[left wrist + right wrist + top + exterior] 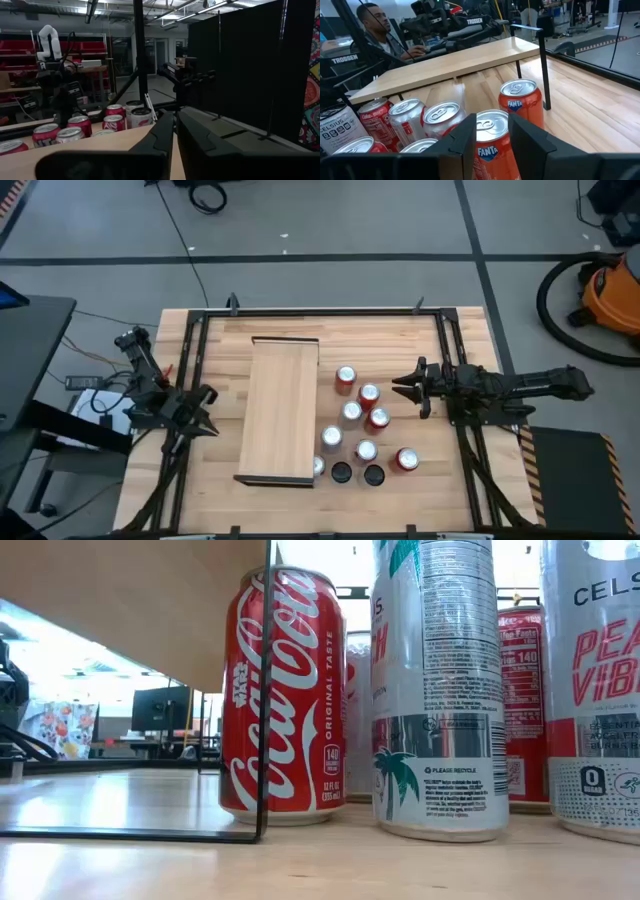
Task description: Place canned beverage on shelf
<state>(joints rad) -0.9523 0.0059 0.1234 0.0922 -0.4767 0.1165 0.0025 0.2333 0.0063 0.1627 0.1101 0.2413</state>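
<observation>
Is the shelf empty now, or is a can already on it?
Empty. The shelf top is bare wood from above; the cans stand beside it.

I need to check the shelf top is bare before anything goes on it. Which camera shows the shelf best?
The high view: the shelf shows whole from above, top bare, cans beside it. The right wrist view shows its top at a slant, the low view only its underside and a leg, the left wrist view only part of a pale surface.
</observation>
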